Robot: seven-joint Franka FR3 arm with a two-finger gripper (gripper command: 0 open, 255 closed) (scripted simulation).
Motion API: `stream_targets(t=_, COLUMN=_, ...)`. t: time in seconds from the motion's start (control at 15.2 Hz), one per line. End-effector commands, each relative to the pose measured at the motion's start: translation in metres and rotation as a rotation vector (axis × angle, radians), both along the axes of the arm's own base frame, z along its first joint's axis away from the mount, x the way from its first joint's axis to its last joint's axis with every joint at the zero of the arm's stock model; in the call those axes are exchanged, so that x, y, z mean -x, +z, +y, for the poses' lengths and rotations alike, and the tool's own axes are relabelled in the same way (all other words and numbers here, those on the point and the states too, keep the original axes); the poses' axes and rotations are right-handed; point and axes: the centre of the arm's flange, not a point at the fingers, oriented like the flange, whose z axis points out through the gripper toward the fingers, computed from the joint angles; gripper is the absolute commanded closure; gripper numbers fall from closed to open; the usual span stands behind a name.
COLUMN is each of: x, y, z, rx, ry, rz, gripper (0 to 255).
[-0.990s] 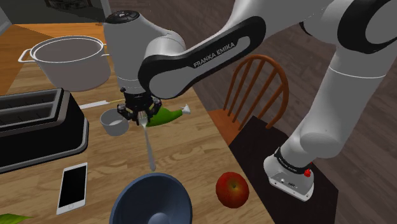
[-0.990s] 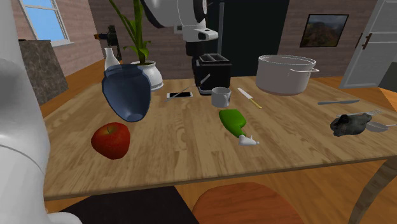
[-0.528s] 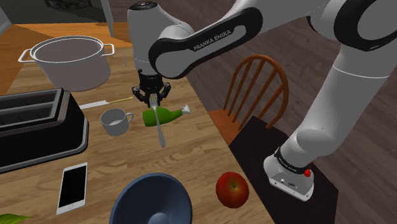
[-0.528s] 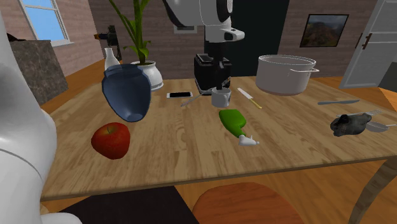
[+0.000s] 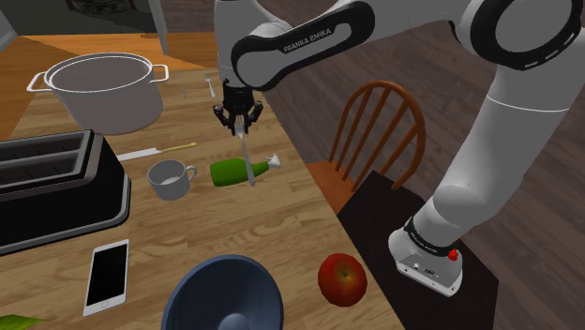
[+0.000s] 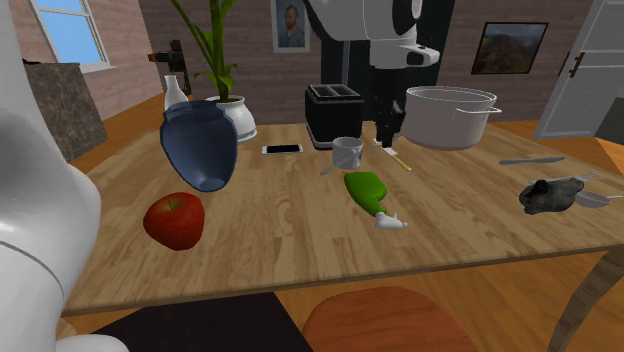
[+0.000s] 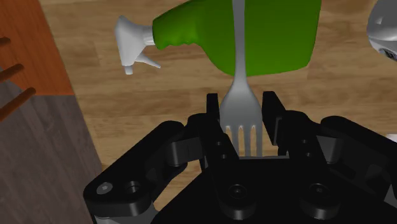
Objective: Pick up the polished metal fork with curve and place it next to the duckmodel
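Black toaster [image 5: 42,178] at the shoulder view's left edge, on the wooden table [image 5: 272,225]. Behind it we mark a grey pot [image 5: 98,89]. Nearer the camera lies a white phone [image 5: 108,275], screen up. Next to the right we see a white mug [image 5: 167,180], and in front of it a dark blue bowl [image 5: 223,298].

Then the gripper [image 5: 238,127], up off the table and pointing down. It is narrow, clamped on the metal fork [image 5: 247,159]. In the wrist view the gripper [image 7: 242,102] has the tines pinched between both fingers [image 7: 213,114]. The fork [image 7: 240,57] handle runs straight away from the hand. So the fork hangs in the air, tines up and handle down. In the shoulder view its lower end is drawn across the green spray bottle [image 5: 230,172], which lies on its side just right of the mug. We cannot tell if handle and bottle touch.

Further right we see a red apple [image 5: 342,279] at the table's edge, a wooden chair [image 5: 375,84], and the dark stand [image 5: 370,211].

In the second exterior view the gripper [image 6: 387,128] hangs between mug and pot. The duckmodel [image 6: 552,194], dark grey, lies at the table's right end, near a knife [image 6: 532,160] and well apart from the fork.
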Motion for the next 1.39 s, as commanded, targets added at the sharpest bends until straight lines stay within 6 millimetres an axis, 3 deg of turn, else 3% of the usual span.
stream_targets(t=0.0, x=-0.012, y=-0.001, z=-0.023, rx=0.0, ry=0.001, rz=0.0, gripper=255)
stream_targets(t=1.06, x=-0.112, y=0.0, z=-0.209, rx=0.0, ry=0.001, rz=0.0, gripper=255)
stream_targets(t=1.32, x=-0.117, y=-0.016, z=-0.217, rx=0.0, ry=0.001, rz=0.0, gripper=255)
